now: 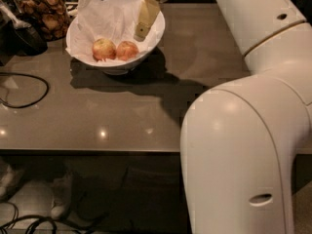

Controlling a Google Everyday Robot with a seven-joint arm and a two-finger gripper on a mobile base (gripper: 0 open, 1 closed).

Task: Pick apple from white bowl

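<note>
Dark grey desk (122,116) is recorded across the camera view, with shadowed floor below its front edge. At the back left a white bowl (148,50) is noted, lined with crumpled paper (105,16). A jar (41,9) of brown snacks stands just beside it, and a black cable (27,91) is looped on the desk to the left.

The apple (127,50), evenly reddish-orange, is found low in the bowl on the paper, touching or nearly touching a paler apple (104,48) on its left. Both are judged to be held there by the slope of the bowl, which gathers loose round fruit at the bottom.

No long axis is attributed to the apple, since it is near enough round. Its stem end cannot be made out, so no heading is recorded.

The hand (142,26) is seen inside the rim at the back right of the bowl, above and slightly right of the apple and apart from it, angled down toward the fruit. Whether the hand is released or clenched cannot be told; nothing is seen in it. The white arm (243,145) fills the right foreground. The hand's placement is judged to suit a descent from above, on the side away from the paler apple.
</note>
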